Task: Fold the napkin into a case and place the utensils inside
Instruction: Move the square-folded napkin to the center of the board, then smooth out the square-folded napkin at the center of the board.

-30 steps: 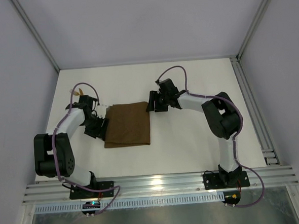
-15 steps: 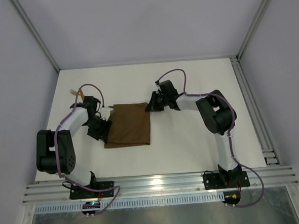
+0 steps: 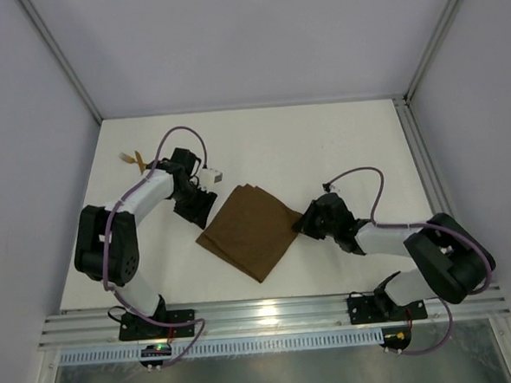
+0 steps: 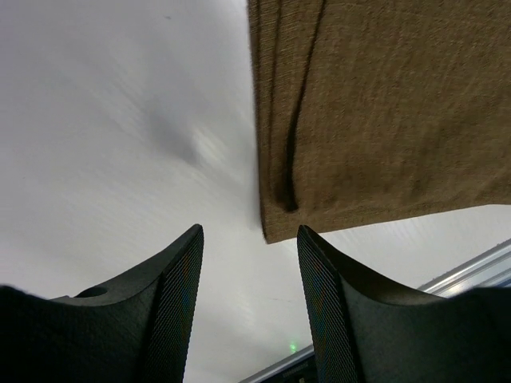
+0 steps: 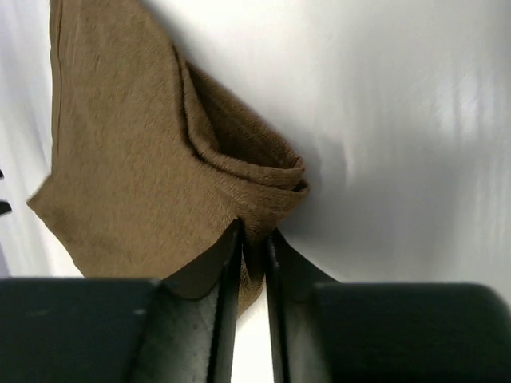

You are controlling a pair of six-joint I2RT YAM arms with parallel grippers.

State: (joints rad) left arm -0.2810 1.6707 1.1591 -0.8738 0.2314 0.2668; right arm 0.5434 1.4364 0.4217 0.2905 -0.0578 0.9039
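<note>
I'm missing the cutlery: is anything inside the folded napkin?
Open layers of the napkin by the right claw look empty; deeper folds are hidden. The utensils lie apart on the table, far left.

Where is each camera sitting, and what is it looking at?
Top camera: above and behind the arms, looking down at the table, both arms and the brown napkin.
Left wrist camera: on the left arm, looking past its open left gripper at a napkin corner.
Right wrist camera: on the right arm, looking past the right gripper pinching the napkin's edge.
Shared: all three show the napkin.
</note>
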